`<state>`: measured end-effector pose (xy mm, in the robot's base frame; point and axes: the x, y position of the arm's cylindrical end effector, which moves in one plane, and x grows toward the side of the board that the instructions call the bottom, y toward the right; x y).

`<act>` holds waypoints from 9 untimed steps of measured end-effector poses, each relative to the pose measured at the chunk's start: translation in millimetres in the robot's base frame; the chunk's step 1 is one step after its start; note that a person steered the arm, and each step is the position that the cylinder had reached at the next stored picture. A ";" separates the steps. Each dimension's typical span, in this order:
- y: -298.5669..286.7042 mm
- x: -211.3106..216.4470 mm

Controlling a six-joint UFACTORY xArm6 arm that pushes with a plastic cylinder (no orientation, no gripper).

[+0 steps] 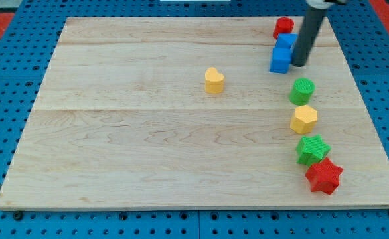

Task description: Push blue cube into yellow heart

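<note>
The blue cube [281, 60] lies near the view's top right of the wooden board [148, 133]. The yellow heart [214, 80] lies to its left and a little lower, about a hundred pixels away. My tip [299, 64] stands right next to the blue cube's right side, touching or nearly touching it. A second blue block [286, 41] sits just above the cube, partly behind the rod.
A red block [284, 27] lies at the top right above the blue blocks. Down the right side lie a green cylinder [302, 90], a yellow hexagon [304, 119], a green star [312, 150] and a red star [324, 176].
</note>
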<state>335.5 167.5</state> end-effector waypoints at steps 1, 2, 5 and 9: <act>-42.9 2.2; -22.1 -34.0; -67.9 -24.8; 84.8 -44.5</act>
